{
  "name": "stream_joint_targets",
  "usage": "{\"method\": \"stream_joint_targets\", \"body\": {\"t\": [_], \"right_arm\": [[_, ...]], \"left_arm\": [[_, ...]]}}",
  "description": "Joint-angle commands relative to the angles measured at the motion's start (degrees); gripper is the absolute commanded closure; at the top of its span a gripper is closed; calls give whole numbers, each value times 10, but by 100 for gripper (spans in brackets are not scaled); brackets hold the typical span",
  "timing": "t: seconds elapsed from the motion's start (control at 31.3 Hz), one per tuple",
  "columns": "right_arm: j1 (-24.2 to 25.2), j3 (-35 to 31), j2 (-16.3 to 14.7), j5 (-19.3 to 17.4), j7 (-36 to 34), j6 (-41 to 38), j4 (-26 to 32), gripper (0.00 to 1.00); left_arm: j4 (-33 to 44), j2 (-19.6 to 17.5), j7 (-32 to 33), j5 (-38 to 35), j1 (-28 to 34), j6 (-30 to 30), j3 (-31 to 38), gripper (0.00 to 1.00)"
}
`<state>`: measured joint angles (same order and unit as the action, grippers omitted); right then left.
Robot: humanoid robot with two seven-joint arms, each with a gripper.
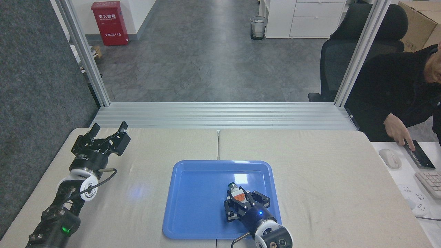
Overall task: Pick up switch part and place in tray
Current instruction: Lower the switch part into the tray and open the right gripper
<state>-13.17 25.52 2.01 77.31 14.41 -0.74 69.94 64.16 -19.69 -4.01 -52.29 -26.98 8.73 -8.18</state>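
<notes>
My right gripper [238, 197] is low over the right half of the blue tray [193, 206], shut on the switch part [237, 193]. The part shows a round cap at its far end and an orange piece between the fingers. Whether it touches the tray floor I cannot tell. At the far left of the table my left gripper [108, 128] is open and holds nothing.
The tray lies at the middle of a beige table [310, 165]. A person [406, 89] sits at the right, one hand on a phone [418, 154]. A mouse [389, 157] and keyboard [430, 182] lie on the white desk beside the table.
</notes>
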Motion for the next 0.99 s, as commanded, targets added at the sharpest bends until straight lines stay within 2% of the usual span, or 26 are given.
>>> {"method": "stream_joint_targets", "body": {"t": [0.0, 0.16, 0.26, 0.35, 0.45, 0.54, 0.74, 0.96], "right_arm": [[8, 22, 24, -29, -9, 1, -46, 5], [-13, -37, 24, -106, -61, -3, -6, 2], [-29, -57, 20, -120, -74, -3, 27, 2], [-38, -110, 7, -120, -75, -9, 56, 2], [-49, -162, -28, -118, -82, -46, 59, 2], [-64, -208, -86, -118, -125, -78, 58, 2], [-66, -253, -165, -119, -150, -79, 51, 2], [-50, -291, -193, -120, -146, -51, 35, 2]], "left_arm": [[0, 0, 0, 0, 0, 0, 0, 0], [0, 0, 0, 0, 0, 0, 0, 0], [0, 0, 0, 0, 0, 0, 0, 0], [0, 0, 0, 0, 0, 0, 0, 0], [0, 0, 0, 0, 0, 0, 0, 0], [0, 0, 0, 0, 0, 0, 0, 0], [0, 0, 0, 0, 0, 0, 0, 0], [0, 0, 0, 0, 0, 0, 0, 0]]}}
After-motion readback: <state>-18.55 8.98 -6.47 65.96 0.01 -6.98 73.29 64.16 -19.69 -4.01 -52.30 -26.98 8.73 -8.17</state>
